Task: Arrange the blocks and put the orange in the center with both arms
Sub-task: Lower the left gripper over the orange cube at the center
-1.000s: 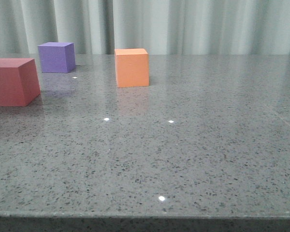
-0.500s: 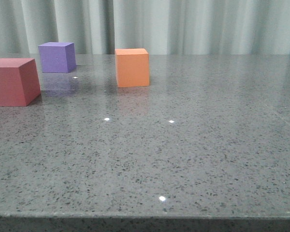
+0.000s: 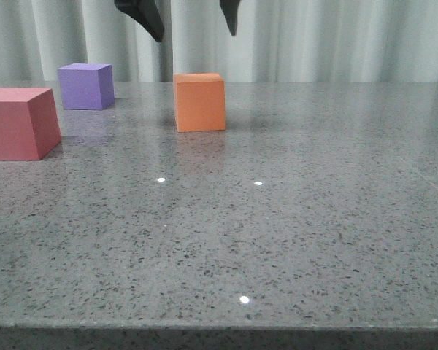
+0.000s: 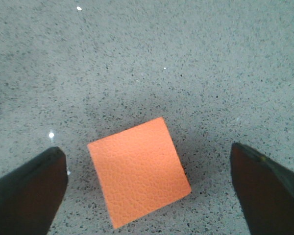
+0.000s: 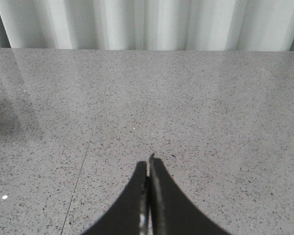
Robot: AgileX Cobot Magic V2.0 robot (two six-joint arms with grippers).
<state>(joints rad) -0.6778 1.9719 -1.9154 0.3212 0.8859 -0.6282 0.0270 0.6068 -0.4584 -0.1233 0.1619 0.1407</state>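
Note:
The orange cube [image 3: 200, 102] stands on the grey table toward the back, left of centre. The purple cube [image 3: 86, 86] stands further back at the left, and the dull red cube [image 3: 20, 122] is at the left edge. My left gripper [image 3: 193, 25] hangs open above the orange cube, only its two fingertips showing at the top of the front view. In the left wrist view the orange cube [image 4: 138, 171] lies between the wide-spread fingers [image 4: 24, 191], untouched. My right gripper [image 5: 148, 166] is shut and empty over bare table; it does not show in the front view.
The grey speckled table [image 3: 277, 219] stretches to a front edge at the bottom of the front view. A pale curtain [image 3: 314, 36] hangs behind the table's far edge.
The left gripper's fingertips have come down into the top of the front view above the orange cube. The cubes have not moved.

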